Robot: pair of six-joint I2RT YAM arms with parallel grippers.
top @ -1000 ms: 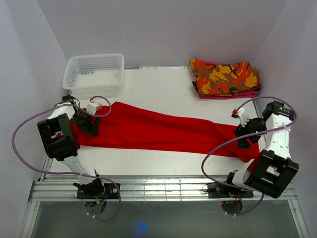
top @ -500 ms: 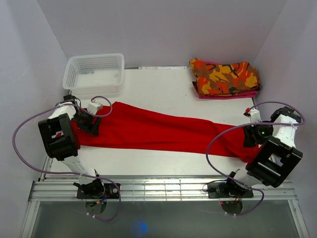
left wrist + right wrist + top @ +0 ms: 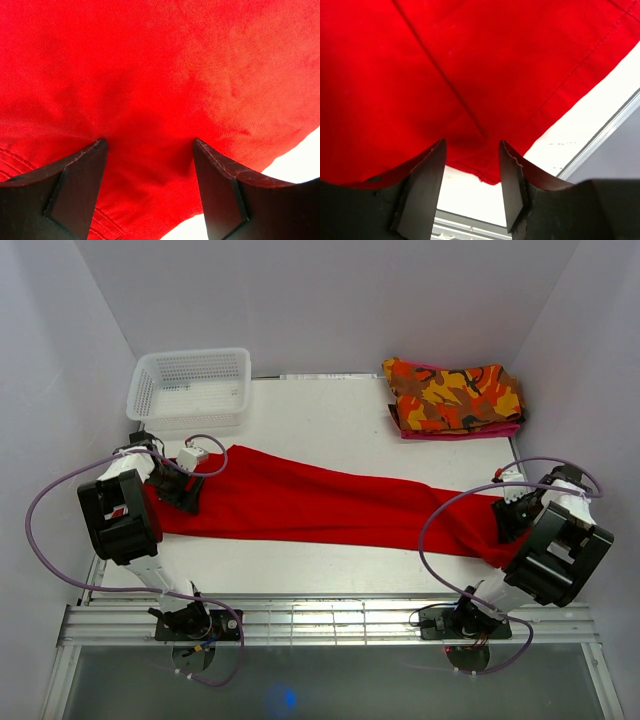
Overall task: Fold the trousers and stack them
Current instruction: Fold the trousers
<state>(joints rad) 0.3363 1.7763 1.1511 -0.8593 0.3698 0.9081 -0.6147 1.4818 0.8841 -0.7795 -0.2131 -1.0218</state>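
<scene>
The bright red trousers (image 3: 320,502) lie stretched flat across the table from left to right. My left gripper (image 3: 186,494) sits over their left end; in the left wrist view the jaws are open with red cloth (image 3: 150,90) spread below and between the fingers (image 3: 82,170). My right gripper (image 3: 508,512) is at the right end by the leg hems; in the right wrist view the jaws are open over the hem corner (image 3: 485,165), with white table showing under it.
A white mesh basket (image 3: 190,388) stands at the back left. A folded orange-red-yellow camouflage garment (image 3: 455,397) lies at the back right. The table's right edge rail (image 3: 600,140) runs close to the right gripper.
The right arm has swung right and down toward the trouser hems. The left arm and the trousers have not moved.
</scene>
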